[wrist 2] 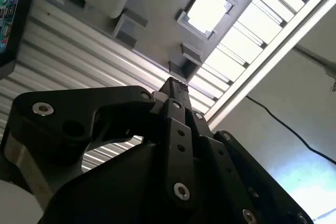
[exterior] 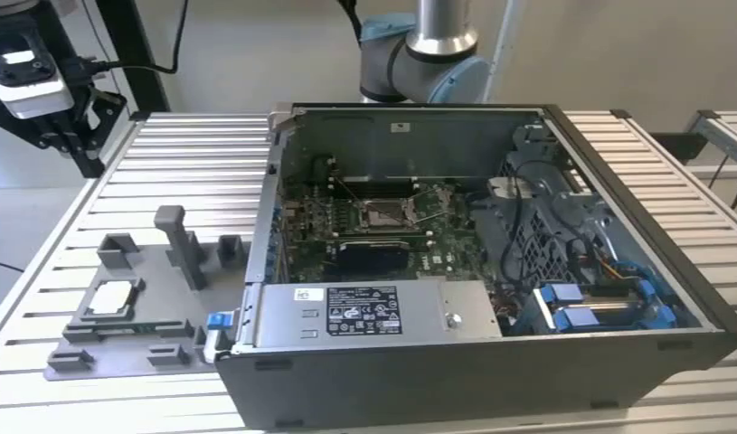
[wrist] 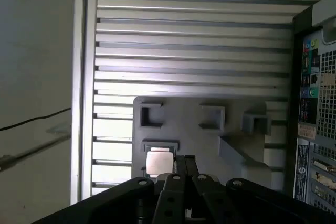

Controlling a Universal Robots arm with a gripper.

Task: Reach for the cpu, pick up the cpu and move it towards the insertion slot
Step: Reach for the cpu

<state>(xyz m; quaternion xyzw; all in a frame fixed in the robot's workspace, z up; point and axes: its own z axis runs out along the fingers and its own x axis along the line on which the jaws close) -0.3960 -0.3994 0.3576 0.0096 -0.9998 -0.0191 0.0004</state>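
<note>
The cpu [exterior: 112, 298] is a small silvery square plate lying in a recess of the grey fixture plate [exterior: 163, 312] at the exterior view's left; both wrist views show it as a bright square [wrist 2: 209, 10] [wrist: 159, 162]. My black gripper [exterior: 69, 136] hangs high above the table's far left corner, well away from the cpu and holding nothing. Its fingertips [wrist 2: 172, 83] [wrist: 184, 162] meet in one narrow tip, so it is shut. The insertion slot [exterior: 386, 212], a shiny square frame with a dark centre, sits on the green board inside the open computer case [exterior: 657, 271].
Grey blocks and an upright post [exterior: 175, 240] stand on the fixture plate next to the cpu. The case wall [exterior: 271, 181] rises between the fixture and the slot. Ribbed aluminium table [exterior: 187, 163] lies under the gripper. A cable [wrist: 37, 119] runs over the floor beyond the table edge.
</note>
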